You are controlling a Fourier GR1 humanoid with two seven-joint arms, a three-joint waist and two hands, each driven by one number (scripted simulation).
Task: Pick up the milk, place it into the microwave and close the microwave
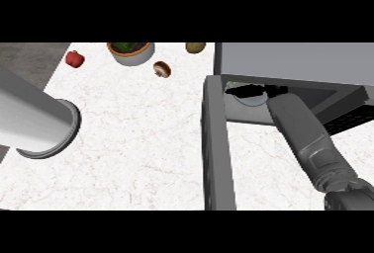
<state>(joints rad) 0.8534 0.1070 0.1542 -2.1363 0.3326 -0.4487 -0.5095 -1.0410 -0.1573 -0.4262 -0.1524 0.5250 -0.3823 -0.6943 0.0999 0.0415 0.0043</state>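
Note:
The grey microwave (pixel 292 59) stands at the back right of the counter. Its door (pixel 217 148) is swung open toward me and shows edge-on as a long dark bar. My right forearm reaches into the cavity, and my right hand (pixel 247 91) is dark in the shadow under the top edge. A pale curved rim (pixel 252 104) shows just below the hand inside. I cannot make out the milk anywhere; the hand or the microwave's top may hide it. A thick grey cylinder stands at the left edge, with my left arm out of view.
At the back of the white marble counter (pixel 131 148) sit a red fruit (pixel 74 59), a potted plant (pixel 131 52), a brown and white item (pixel 162 69) and an olive-coloured item (pixel 195 47). The counter's left edge runs by the grey cylinder.

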